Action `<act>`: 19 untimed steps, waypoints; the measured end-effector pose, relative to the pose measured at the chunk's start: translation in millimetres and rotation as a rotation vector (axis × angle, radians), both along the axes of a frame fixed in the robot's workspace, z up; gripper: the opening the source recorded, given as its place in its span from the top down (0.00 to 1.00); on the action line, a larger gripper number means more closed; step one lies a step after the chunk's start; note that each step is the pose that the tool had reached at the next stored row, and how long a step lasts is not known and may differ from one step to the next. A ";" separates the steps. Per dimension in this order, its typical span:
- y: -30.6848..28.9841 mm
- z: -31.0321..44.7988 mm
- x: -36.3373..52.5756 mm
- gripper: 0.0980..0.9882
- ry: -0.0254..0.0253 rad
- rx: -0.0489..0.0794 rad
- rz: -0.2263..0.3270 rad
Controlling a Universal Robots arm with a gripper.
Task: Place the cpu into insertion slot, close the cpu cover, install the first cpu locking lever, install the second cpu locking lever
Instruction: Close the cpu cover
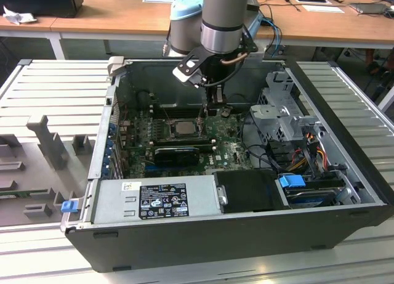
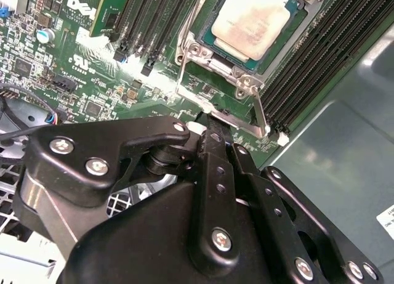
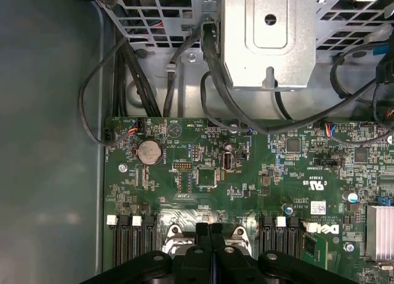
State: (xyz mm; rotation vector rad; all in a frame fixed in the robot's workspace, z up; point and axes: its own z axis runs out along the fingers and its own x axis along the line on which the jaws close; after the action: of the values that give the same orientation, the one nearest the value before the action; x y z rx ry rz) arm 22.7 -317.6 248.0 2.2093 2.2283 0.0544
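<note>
Chip: the chip (image 2: pixel 251 18) is seated flat in the socket (image 2: pixel 275 57), pale metal face up. On the exterior view it lies at about eight o'clock from the gripper (image 1: pixel 205 117), just beside it.
Cover: the cover (image 2: pixel 215 63) is seen standing raised, clear of the chip's rim, with the face showing.
Pincer: the fingers (image 3: pixel 201 233) are pressed together with only a seam between them, tips near the thin lever (image 2: pixel 258 108). Whether the lever is nipped cannot be told.
Chip handling: it is judged light, stiff and fragile, with a smeared face. It is best taken by opposite edges and never slid in the socket.
Lever handling: stiff, springy wire is expected, best caught at its free end.
</note>
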 end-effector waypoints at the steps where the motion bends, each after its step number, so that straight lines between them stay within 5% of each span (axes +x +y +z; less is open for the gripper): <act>1: 0.0 0.0 -0.4 0.99 0.0000 0.000 0.000; 19: 0.0 0.0 -13.5 0.99 0.0000 0.000 0.000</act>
State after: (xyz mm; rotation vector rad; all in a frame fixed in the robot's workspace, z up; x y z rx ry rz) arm 9.1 -317.6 248.0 2.2093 2.2282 0.0543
